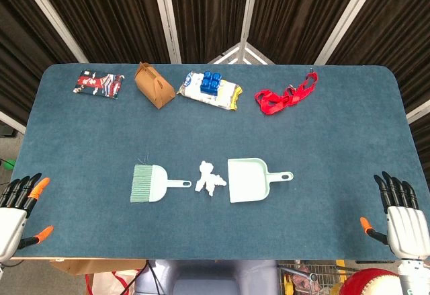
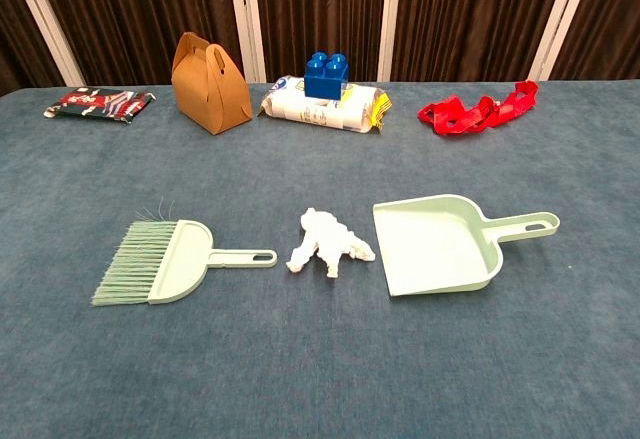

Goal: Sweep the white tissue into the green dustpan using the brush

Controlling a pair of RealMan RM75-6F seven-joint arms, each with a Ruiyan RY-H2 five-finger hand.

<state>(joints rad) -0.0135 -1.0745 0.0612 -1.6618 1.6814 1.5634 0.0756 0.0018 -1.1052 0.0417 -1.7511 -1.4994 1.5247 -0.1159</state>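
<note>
While both sets of fingers stand spread and straight with nothing in them, the left hand sits at the near left edge of the blue surface and the right hand at the near right edge, each well apart from the task's things; only the head view shows them.

Between the hands, in the middle of the surface, three things lie in a row. On the left is the brush, pale green, its bristles pointing left and its handle pointing right. Just beside the handle's tip lies the white tissue, crumpled, apart from the brush. Just right of the tissue is the green dustpan, its open mouth facing the tissue and its handle pointing right.

Along the far edge, from left to right, lie a dark snack packet, a brown paper box, a white wrapped packet with a blue toy block on top, and a red strap.
</note>
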